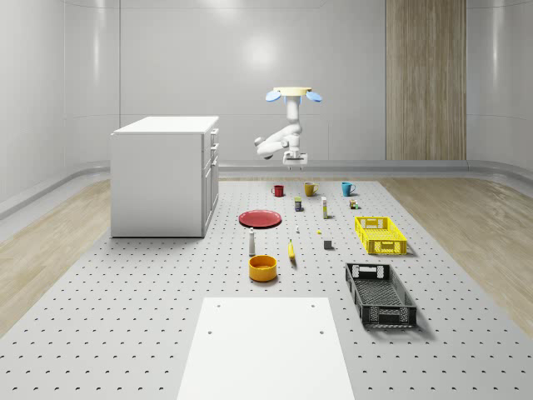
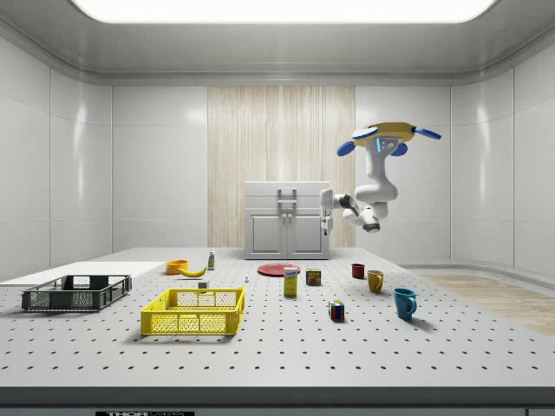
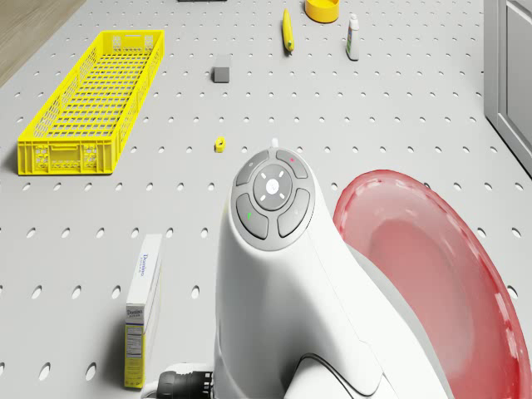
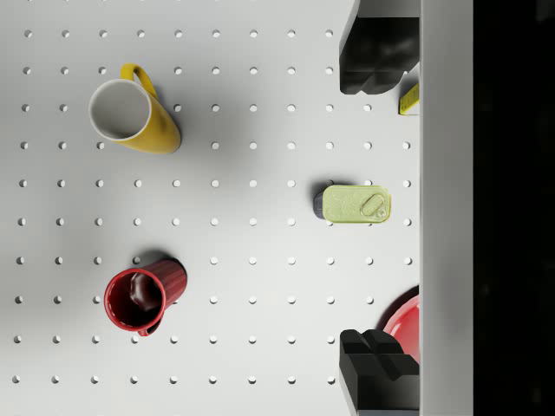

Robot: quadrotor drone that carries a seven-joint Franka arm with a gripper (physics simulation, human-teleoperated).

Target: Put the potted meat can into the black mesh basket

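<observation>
The potted meat can (image 4: 351,204) lies on the perforated table, pale green top with a pull tab; it is also visible in the whole-scene view (image 1: 298,202) and in the side view (image 2: 313,276). My gripper (image 4: 375,211) hangs open high above it, one finger (image 4: 373,56) on each side and nothing between them. The gripper also shows under the hovering drone (image 1: 293,94) in the whole-scene view (image 1: 294,164) and in the side view (image 2: 328,229). The black mesh basket (image 1: 380,293) stands at the table's near right, far from the can; in the side view it is at the left (image 2: 76,293).
A yellow mug (image 4: 132,114) and a red mug (image 4: 143,296) stand near the can. A red plate (image 3: 432,266), an upright box (image 3: 143,307), a yellow crate (image 3: 91,104), a banana (image 1: 291,251), an orange bowl (image 1: 262,267) and a white cabinet (image 1: 165,175) are around.
</observation>
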